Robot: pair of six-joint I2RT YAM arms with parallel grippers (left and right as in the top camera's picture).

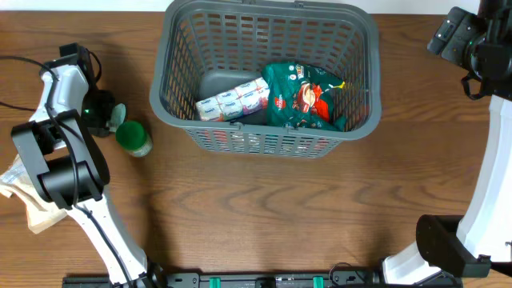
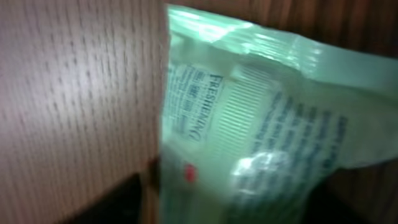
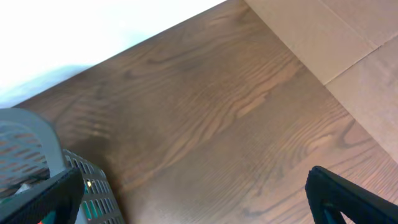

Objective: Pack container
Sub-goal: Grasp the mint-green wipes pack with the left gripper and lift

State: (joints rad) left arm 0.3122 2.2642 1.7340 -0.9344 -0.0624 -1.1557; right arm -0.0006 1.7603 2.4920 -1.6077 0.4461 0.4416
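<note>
The dark-grey slotted basket (image 1: 172, 104) stands at the back middle of the table; its corner also shows in the right wrist view (image 3: 37, 140). Inside lie a white wrapped pack (image 1: 234, 100) and a green snack bag (image 1: 308, 96). My left gripper (image 1: 108, 118) is at the left of the basket. It is closing on a pale green packet (image 1: 132, 138) that rests on the table. That packet fills the blurred left wrist view (image 2: 249, 124) between the fingers. My right gripper (image 3: 199, 199) is open and empty, above the table at the basket's far right.
A crumpled beige bag (image 1: 20, 196) lies at the left table edge under the left arm. Flat cardboard (image 3: 348, 43) lies beyond the table's right side. Cables run along the far left.
</note>
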